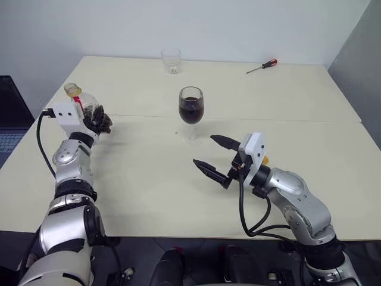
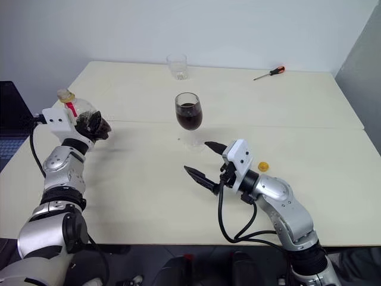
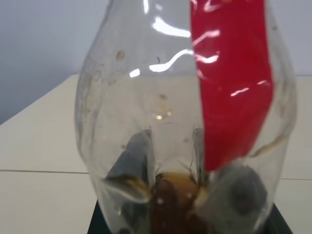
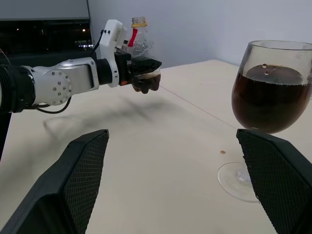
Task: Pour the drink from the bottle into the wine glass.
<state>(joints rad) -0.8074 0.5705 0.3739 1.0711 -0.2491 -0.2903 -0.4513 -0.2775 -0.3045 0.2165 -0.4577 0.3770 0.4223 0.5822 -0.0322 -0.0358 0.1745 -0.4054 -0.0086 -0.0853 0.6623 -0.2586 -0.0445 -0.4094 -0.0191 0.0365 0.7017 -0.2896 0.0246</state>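
My left gripper (image 1: pixel 98 119) is shut on the lower body of the clear bottle (image 1: pixel 83 102), held roughly upright above the table's left side. The bottle (image 3: pixel 185 122) has a red label and only a dark remnant of drink (image 3: pixel 170 195) at its bottom. The wine glass (image 1: pixel 191 107) stands at the table's middle, about half full of dark drink (image 4: pixel 270 100). My right gripper (image 1: pixel 204 150) is open and empty just in front of the glass, its fingers (image 4: pixel 73 185) level and apart from the foot.
A short clear tumbler (image 1: pixel 171 61) stands at the far edge and a red-handled screwdriver (image 1: pixel 262 66) lies at the back right. A small yellow cap (image 2: pixel 262 166) rests on the table (image 1: pixel 149 196) beside my right wrist. A laptop (image 1: pixel 9 119) sits off the left edge.
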